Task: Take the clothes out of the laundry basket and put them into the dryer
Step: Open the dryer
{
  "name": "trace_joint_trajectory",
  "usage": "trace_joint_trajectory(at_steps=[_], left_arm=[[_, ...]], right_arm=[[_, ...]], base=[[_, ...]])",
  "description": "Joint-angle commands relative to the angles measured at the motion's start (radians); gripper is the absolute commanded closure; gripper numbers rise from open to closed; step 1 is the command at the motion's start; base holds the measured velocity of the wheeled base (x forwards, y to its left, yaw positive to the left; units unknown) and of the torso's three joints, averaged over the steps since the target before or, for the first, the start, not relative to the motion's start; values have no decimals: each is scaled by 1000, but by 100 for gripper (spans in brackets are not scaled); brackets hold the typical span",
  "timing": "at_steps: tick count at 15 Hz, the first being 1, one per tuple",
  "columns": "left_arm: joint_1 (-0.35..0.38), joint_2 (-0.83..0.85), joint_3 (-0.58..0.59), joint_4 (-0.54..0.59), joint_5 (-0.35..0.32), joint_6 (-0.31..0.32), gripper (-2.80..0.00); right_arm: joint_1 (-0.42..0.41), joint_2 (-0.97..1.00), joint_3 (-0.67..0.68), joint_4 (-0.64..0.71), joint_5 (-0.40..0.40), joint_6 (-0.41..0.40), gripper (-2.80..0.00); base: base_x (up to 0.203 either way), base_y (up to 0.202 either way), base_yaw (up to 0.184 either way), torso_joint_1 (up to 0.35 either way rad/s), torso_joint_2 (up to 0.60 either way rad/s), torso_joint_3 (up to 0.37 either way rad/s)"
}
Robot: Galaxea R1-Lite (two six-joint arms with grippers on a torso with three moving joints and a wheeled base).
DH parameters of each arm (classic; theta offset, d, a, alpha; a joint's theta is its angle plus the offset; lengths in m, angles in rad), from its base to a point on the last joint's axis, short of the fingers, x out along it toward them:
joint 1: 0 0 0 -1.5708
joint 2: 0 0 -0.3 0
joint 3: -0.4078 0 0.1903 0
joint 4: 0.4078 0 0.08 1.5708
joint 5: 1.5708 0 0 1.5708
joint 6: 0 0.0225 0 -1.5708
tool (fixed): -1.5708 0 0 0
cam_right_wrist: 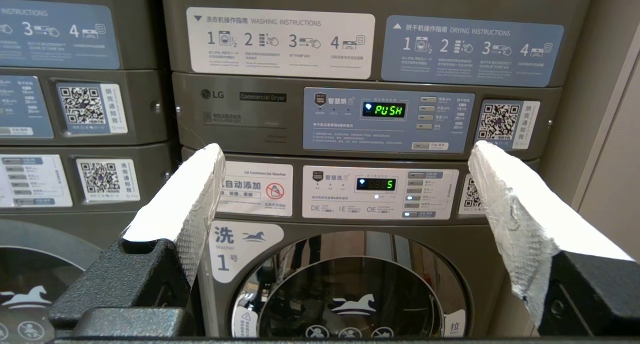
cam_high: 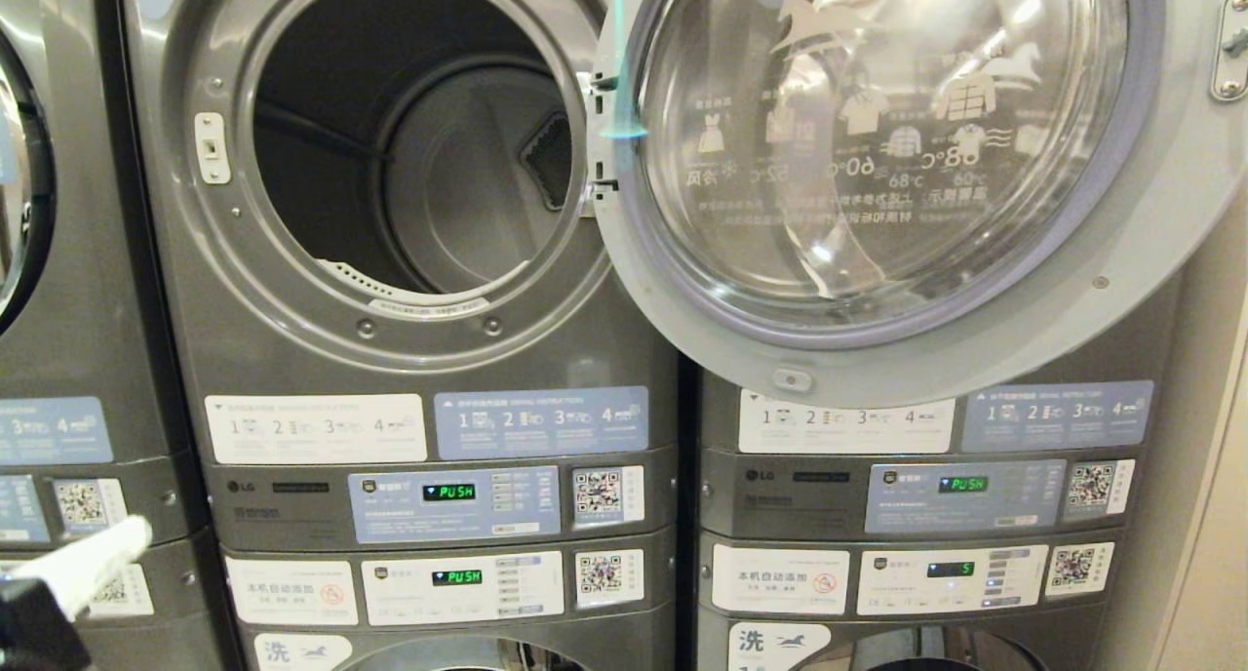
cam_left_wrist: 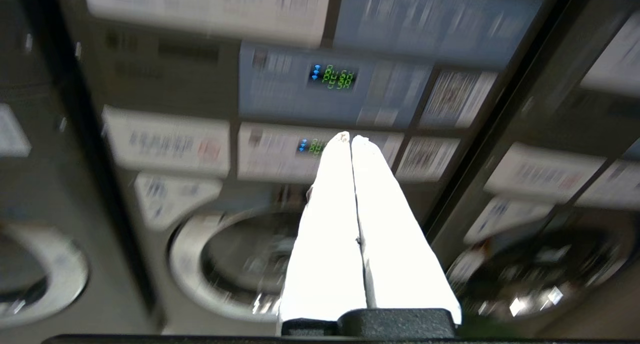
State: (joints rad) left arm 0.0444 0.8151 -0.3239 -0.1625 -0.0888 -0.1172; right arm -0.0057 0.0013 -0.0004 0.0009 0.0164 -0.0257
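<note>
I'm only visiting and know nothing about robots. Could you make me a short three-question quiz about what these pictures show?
1. True or false: the dryer door is swung open.
2. Which gripper has its fingers pressed together: the left gripper or the right gripper?
3. Fill in: the green display under the open dryer drum reads ____.

Key:
1. True; it hangs open to the right of the drum.
2. The left gripper; the right gripper is spread wide and empty.
3. PUSH.
</note>
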Motion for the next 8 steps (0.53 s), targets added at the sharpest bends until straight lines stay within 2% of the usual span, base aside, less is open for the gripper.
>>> trace_joint_trajectory(at_steps=[1, 3, 5, 8], left_arm=[[9, -191, 151, 34, 8, 65, 0], [21, -242, 256, 124, 68, 139, 0], [9, -335, 306, 161, 75, 154, 0], [-55, -514, 316, 173, 70, 164, 0]], right_arm=[[0, 0, 0, -1, 0, -2, -280], [0, 0, 0, -1, 0, 0, -280], [0, 0, -1, 1, 0, 0, -280], [0, 0, 0, 1, 0, 0, -280]], base=[[0, 0, 0, 0, 0, 0], [0, 0, 0, 0, 0, 0], [0, 0, 0, 0, 0, 0], [0, 0, 0, 0, 0, 0]])
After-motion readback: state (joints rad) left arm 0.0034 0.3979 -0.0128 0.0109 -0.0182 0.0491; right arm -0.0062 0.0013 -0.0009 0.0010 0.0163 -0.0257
